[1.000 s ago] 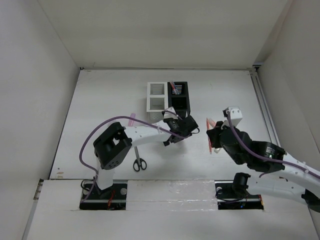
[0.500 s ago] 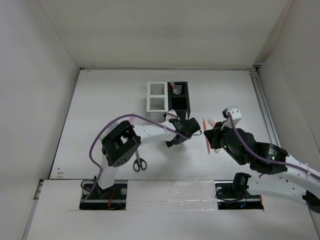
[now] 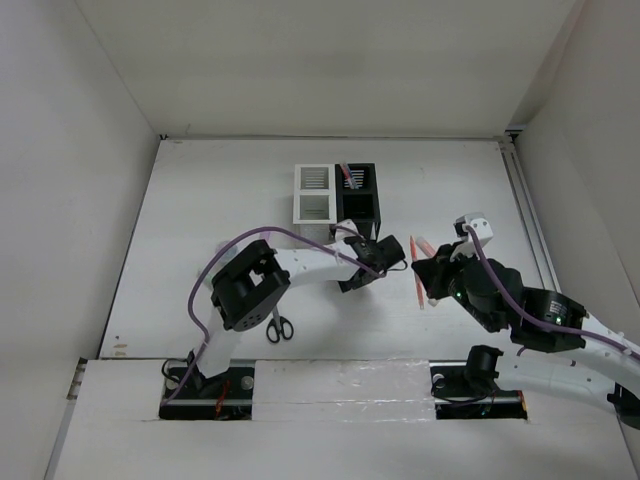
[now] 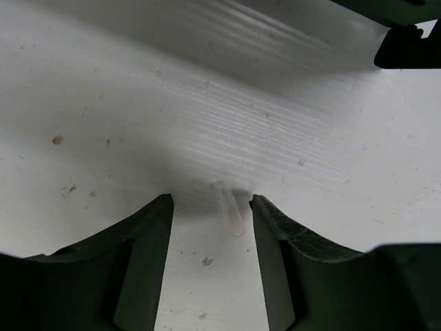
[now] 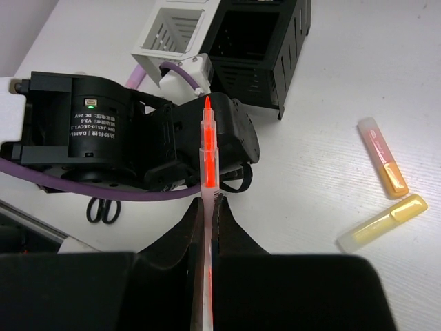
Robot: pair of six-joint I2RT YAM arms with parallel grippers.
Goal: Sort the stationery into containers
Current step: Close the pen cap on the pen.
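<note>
Upper centre: one pen (image 3: 348, 176) in black box (image 3: 361, 207). Gripping red pen (image 5: 206, 155) in right hand (image 5: 207, 201); left hand (image 4: 210, 204) open. Unsorted: scissors (image 3: 279, 327), highlighters (image 5: 383, 163).

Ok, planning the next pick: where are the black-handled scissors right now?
Top view: the black-handled scissors lie on the white table, at the near left, just beside the left arm's black elbow joint.

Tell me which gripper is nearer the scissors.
Left. The left gripper is beyond and right of the scissors; the right gripper, holding a red pen, sits farther right.
</note>
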